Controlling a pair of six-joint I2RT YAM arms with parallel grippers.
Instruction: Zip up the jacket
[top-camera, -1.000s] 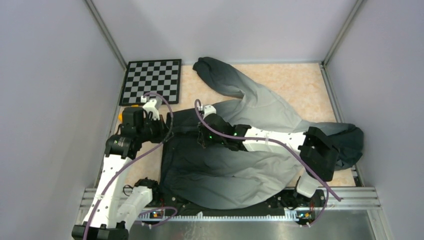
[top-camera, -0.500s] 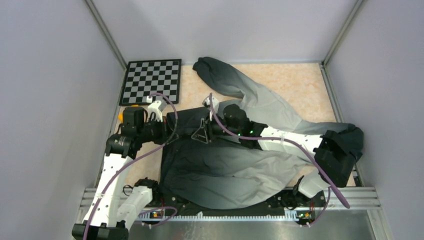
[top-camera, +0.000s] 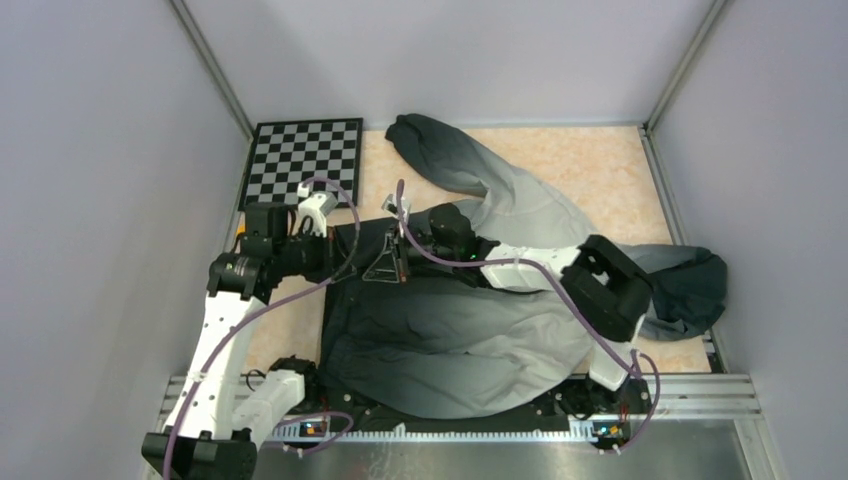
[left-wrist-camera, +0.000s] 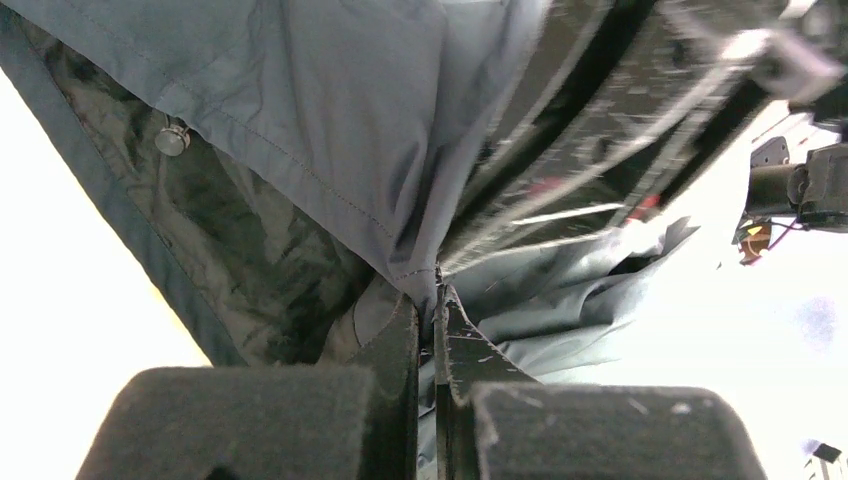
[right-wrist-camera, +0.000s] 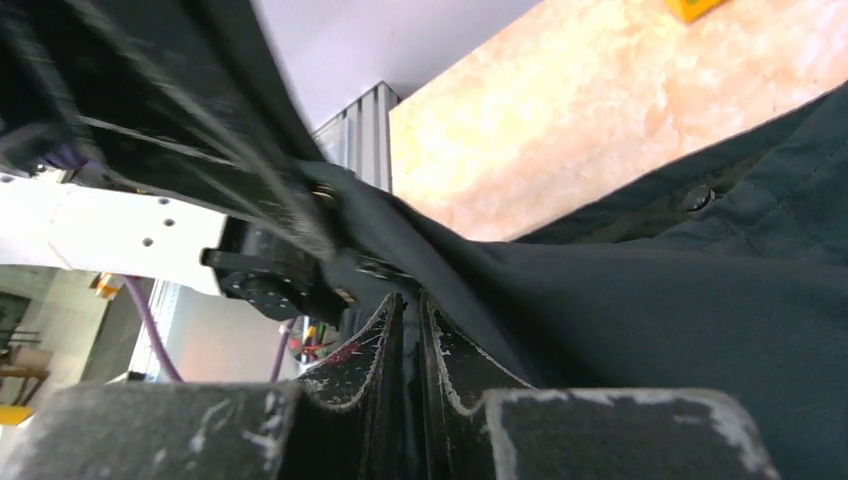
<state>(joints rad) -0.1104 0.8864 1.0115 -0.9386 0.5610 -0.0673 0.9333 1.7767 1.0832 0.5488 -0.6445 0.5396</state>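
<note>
Right gripper (right-wrist-camera: 410, 305) closer to left gripper (left-wrist-camera: 437, 300), only left jaws tight on jacket (top-camera: 470, 340).

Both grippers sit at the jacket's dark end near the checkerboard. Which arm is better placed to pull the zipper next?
Likely right. The right gripper is empty, just above the charcoal-to-grey hooded fabric jacket further inboard; the left gripper clamps its outer edge, anchoring.

Grey walls (top-camera: 450, 50) enclose a peach marbled tabletop (top-camera: 600, 165), a checkerboard (top-camera: 305, 160) at its far-left corner.
</note>
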